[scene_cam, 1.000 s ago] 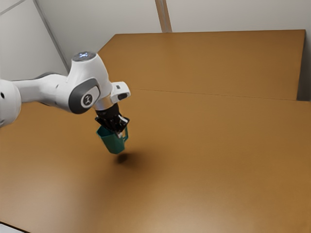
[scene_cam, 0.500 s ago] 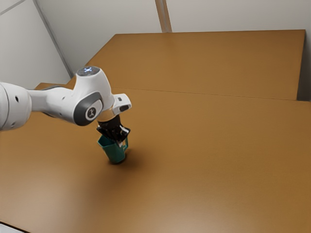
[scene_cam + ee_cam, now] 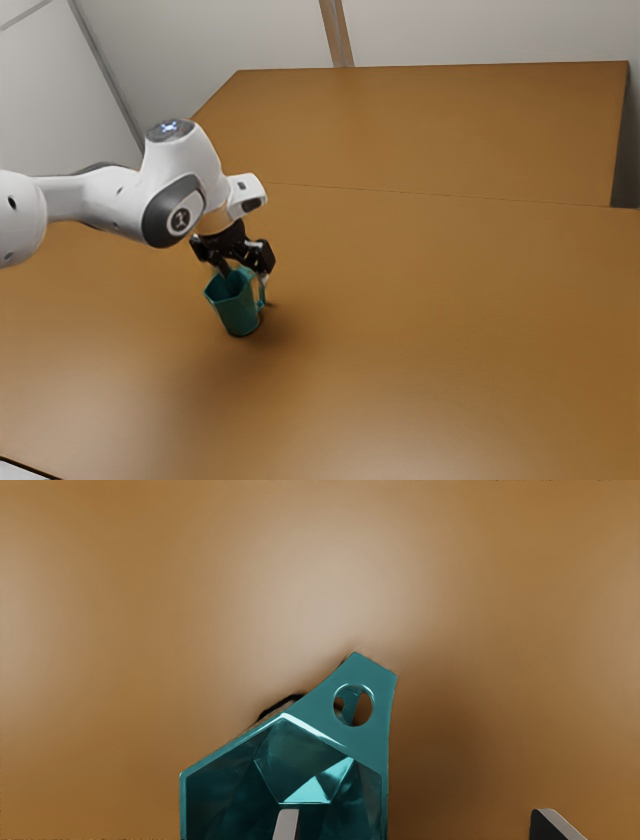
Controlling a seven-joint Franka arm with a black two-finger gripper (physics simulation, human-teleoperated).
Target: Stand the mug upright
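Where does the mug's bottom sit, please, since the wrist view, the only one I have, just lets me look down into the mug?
Observer: In the exterior view, the mug has its underside down at the tabletop.
Operator: Thank you. Which way does its handle point in that view?
Observer: The handle points toward the exterior view's right.
Operator: And from which side does the arm reach in?
Observer: The arm comes in from the exterior view's left.
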